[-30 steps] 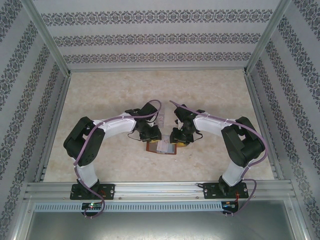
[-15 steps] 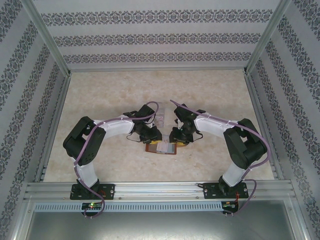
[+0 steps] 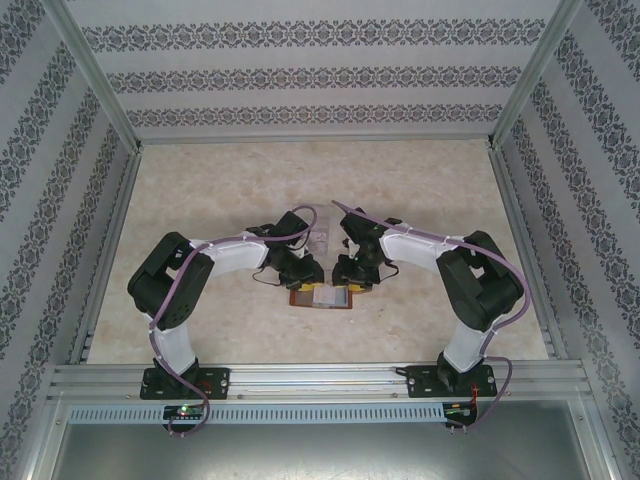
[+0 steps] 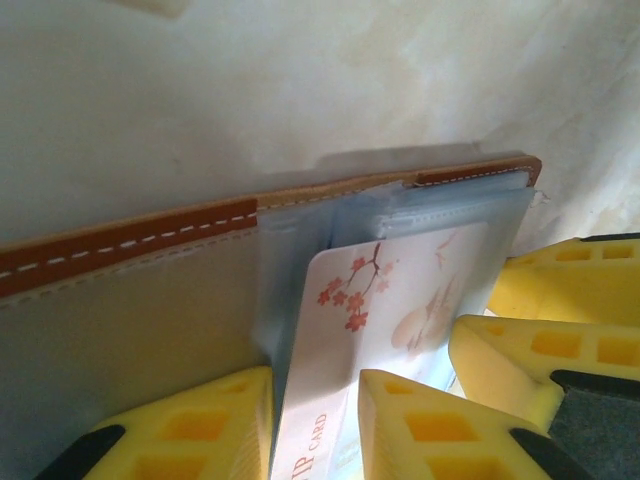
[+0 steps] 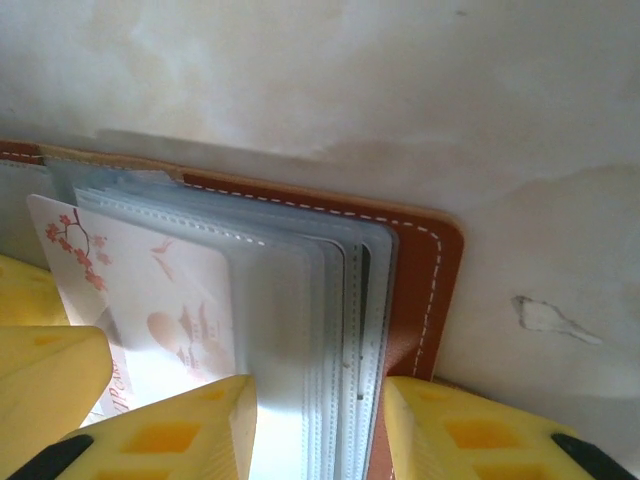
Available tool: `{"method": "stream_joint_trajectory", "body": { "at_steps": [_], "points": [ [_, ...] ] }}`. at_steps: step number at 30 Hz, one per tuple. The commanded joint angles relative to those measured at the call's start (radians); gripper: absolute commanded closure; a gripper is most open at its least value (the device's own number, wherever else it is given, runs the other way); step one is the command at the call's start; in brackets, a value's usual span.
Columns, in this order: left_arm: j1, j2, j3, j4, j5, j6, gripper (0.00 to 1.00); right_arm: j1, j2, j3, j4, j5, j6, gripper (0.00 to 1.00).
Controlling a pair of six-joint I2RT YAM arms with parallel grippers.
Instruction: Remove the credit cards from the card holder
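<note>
The brown card holder (image 3: 322, 298) lies open on the worktop (image 3: 200, 200) at frame centre, between both claws. The right claw (image 5: 318, 400) is part open over its clear sleeves (image 5: 310, 290) and cover edge. The left claw (image 4: 315, 395) straddles a blossom-printed credit card (image 4: 400, 280) poking from a sleeve; whether it grips the card, I cannot tell.

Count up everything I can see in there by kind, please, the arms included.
Robot arms: 2, the left arm and the right arm
Brown card holder: 1
Card with pink blossoms, poking out of the sleeves: 1 (more may be hidden inside)
Clear plastic item behind the holder: 1
Total: 5
</note>
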Motion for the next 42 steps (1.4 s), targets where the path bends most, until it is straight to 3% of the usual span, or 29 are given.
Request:
{"method": "stream_joint_trajectory", "body": {
  "at_steps": [1,15,26,42],
  "points": [
    [0.018,0.002,-0.013,0.018,0.005,-0.004,0.69,0.016,0.047,0.003,-0.021,0.045,0.004,0.61],
    [0.024,0.022,-0.04,0.112,0.059,-0.03,0.74,0.016,0.05,0.006,-0.033,0.05,-0.007,0.62],
    [0.044,-0.038,-0.048,0.034,0.009,0.008,0.85,0.016,0.049,0.006,-0.033,0.053,-0.01,0.62],
    [0.059,-0.056,-0.054,0.014,0.003,0.023,0.81,0.015,0.06,0.005,-0.042,0.061,-0.015,0.64]
  ]
}}
